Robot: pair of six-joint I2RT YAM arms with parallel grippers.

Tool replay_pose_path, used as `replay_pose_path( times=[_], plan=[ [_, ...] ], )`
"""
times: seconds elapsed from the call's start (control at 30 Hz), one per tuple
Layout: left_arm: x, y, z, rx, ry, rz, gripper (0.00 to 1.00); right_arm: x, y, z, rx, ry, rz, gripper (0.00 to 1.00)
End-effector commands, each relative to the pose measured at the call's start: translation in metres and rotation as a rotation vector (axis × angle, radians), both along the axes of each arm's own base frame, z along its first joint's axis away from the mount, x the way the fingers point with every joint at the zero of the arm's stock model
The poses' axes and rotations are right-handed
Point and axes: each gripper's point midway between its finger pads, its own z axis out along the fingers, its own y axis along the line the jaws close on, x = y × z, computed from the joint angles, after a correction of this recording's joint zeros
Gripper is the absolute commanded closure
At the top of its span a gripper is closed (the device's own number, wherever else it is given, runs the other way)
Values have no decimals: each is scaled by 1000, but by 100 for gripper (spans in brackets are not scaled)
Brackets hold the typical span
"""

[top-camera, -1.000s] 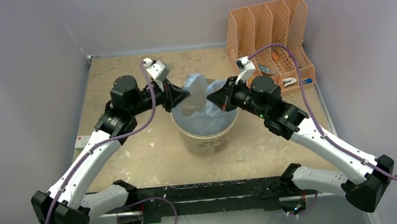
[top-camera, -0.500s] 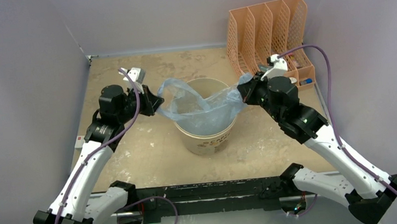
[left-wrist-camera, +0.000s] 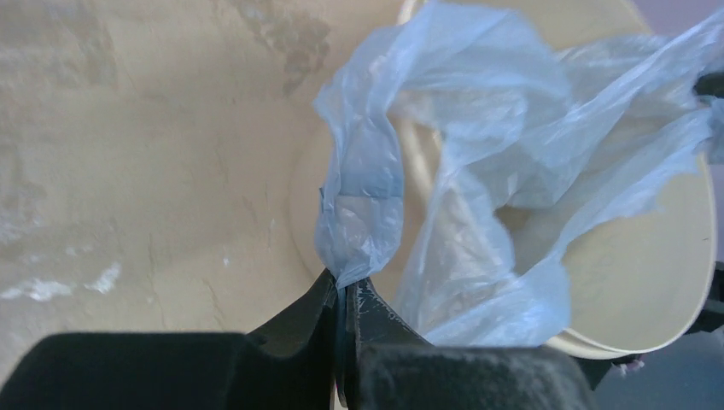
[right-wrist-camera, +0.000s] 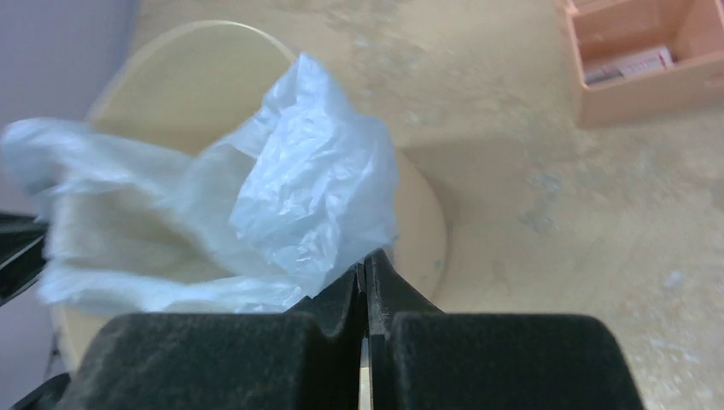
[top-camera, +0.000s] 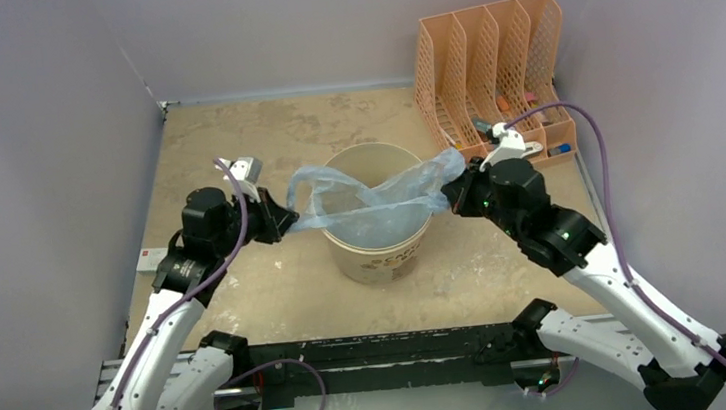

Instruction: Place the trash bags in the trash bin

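One pale-blue plastic bag (top-camera: pixel 378 195) is pinched over one round cream bin (top-camera: pixel 384 255) by the left tool (top-camera: pixel 292 215) at nine o'clock and the right tool (top-camera: pixel 448 193) at three; mottled beige bench (top-camera: pixel 233 147), lilac walls (top-camera: pixel 322 28).

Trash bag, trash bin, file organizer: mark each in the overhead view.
trash bag (top-camera: pixel 422 177), overhead view, stretched right part.
trash bin (top-camera: pixel 376 261), overhead view, printed front wall.
file organizer (top-camera: pixel 485 51), overhead view, mesh divider.

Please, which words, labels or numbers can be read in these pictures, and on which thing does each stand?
Nothing reads clearly.
trash bin: brown print on its side, too blurred to read.
white card at the left edge of the table: red mark, too small to read.
trash bag: no lettering shows.
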Motion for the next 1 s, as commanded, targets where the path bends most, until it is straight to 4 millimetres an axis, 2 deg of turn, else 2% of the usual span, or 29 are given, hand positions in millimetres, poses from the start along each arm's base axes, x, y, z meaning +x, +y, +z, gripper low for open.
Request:
replay_pose_path(
  times=[0.0,0.23,0.43,0.6,0.7,0.8,0.9,0.97],
  plan=[
    [-7,-6,-25,-65,87,-2,100,11,-20,-41,-95,102,-141,100],
    [-5,-11,-39,-84,107,-14,100,15,1,-44,-31,92,-74,100],
    [-11,-27,-50,-140,131,-115,100,12,13,-90,-104,188,3,100],
    [-18,-29,-61,-146,181,-131,100,14,2,-102,-155,211,-45,98],
    [-19,-25,-59,-145,184,-102,95,14,-9,-98,-182,209,-97,92],
    [-18,-23,-39,-158,117,-92,82,15,-18,-78,-169,176,-143,80],
    [-13,-16,-22,-134,70,-51,72,15,-31,-55,-155,129,-209,63],
    [-10,-8,-16,-108,59,-6,69,14,-40,-40,-145,97,-244,53]
  ],
)
